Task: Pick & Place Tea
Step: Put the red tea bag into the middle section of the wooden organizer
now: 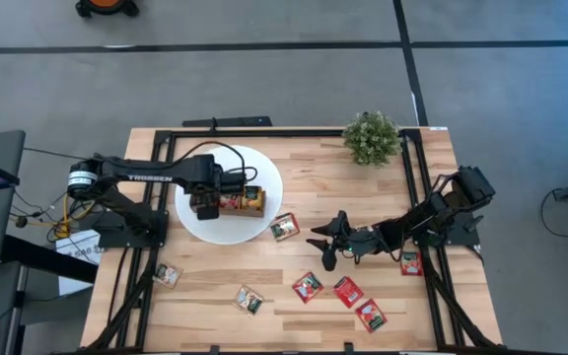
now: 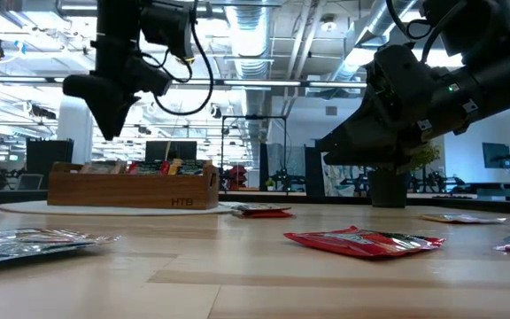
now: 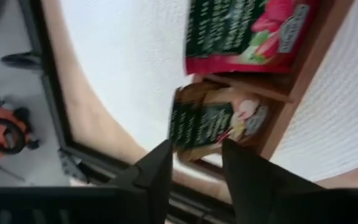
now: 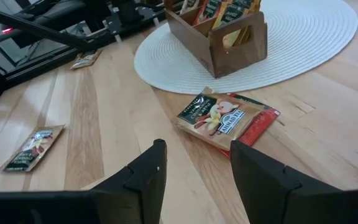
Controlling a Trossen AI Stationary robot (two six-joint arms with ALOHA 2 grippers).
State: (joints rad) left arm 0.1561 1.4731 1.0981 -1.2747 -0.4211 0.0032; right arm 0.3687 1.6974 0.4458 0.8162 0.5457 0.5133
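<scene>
- The white disc [image 1: 227,197] is lying on the left half of the table [image 1: 304,177], carrying the wooden tray [image 4: 219,38], which is already holding several sachets standing on edge.
- The left gripper [image 1: 205,205] is hovering over the tray's left end, fingers [image 3: 156,173] parted with nothing between them — a sachet [image 3: 213,123] is sitting in the compartment just below, so this reads as a drop-off being finished.
- The right gripper [image 1: 325,248] is waiting low over mid-table, jaws apart and empty, facing the stacked pair of sachets [image 4: 225,119] just beside the disc's rim.
- Loose sachets are lying along the near edge (red ones [image 1: 346,291] to the right, pale ones [image 1: 248,299] to the left); the next move likely calls for lifting clear and fetching one.
</scene>
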